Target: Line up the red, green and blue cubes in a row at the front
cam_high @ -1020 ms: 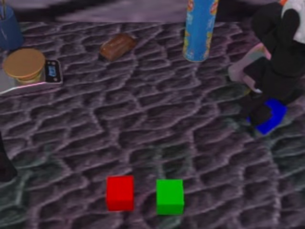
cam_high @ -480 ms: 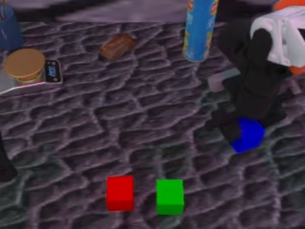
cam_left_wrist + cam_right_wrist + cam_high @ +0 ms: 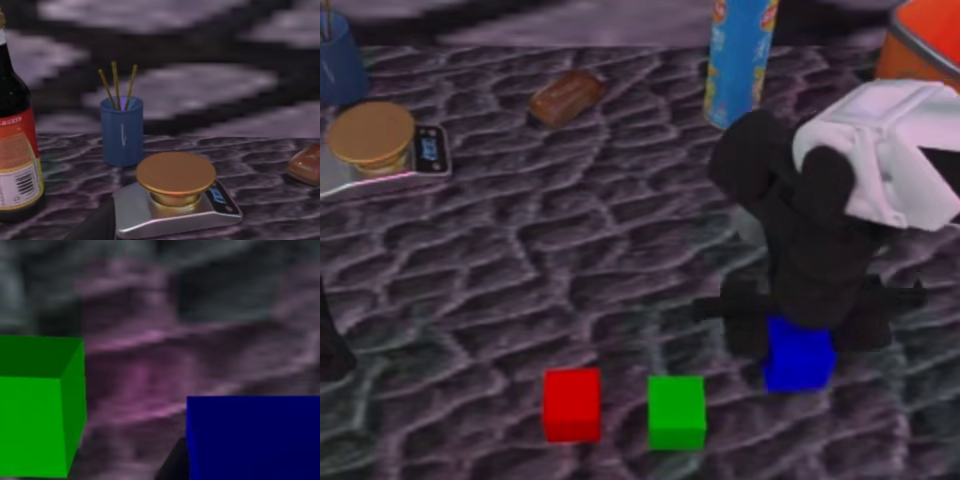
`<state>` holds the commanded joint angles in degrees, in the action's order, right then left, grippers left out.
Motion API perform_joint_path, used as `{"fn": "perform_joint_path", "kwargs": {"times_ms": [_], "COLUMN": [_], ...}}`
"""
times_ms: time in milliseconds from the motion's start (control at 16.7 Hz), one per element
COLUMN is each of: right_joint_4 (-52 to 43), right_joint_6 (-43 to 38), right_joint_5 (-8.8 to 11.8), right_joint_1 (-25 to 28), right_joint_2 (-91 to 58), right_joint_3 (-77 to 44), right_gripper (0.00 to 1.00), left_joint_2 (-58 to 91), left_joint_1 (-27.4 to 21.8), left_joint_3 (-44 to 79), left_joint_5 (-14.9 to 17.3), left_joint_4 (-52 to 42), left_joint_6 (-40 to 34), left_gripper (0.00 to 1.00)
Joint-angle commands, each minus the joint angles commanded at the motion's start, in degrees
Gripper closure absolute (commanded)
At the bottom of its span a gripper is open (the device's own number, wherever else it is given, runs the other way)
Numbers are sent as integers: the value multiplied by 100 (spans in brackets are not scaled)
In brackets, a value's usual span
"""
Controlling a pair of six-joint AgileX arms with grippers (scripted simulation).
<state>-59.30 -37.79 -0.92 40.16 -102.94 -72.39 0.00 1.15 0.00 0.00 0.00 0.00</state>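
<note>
White-shelled right arm, black pincer

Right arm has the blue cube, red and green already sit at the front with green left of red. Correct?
Not quite. In the top view the red cube sits left of the green cube. The rest holds: the right gripper is on the blue cube.

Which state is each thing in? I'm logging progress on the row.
red cube: resting on table, front row.
green cube: resting beside red, apart.
blue cube: held under right gripper, not yet in line.
scale: display lit, round pan on top.
left arm: parked at left edge.
</note>
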Motion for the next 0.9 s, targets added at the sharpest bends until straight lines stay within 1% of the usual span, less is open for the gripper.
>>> {"fn": "perform_joint_path", "kwargs": {"times_ms": [180,540,660,900], "right_joint_4": [31,51,257,1044], "right_joint_6": [-478,-513,-512,-526], "right_joint_5": [-20,-14,-14,-20], "right_joint_1": [236,227,238,264], "right_joint_2": [189,173,103,-193], "right_joint_3": [159,162,284,767], "right_gripper": [100,100,100,100], "left_joint_2": [0,0,0,0], "left_joint_1": [0,0,0,0], "left_joint_3": [0,0,0,0], "left_joint_5": [0,0,0,0], "left_joint_4": [0,0,0,0], "left_joint_6": [0,0,0,0], "left_gripper": [0,0,0,0]}}
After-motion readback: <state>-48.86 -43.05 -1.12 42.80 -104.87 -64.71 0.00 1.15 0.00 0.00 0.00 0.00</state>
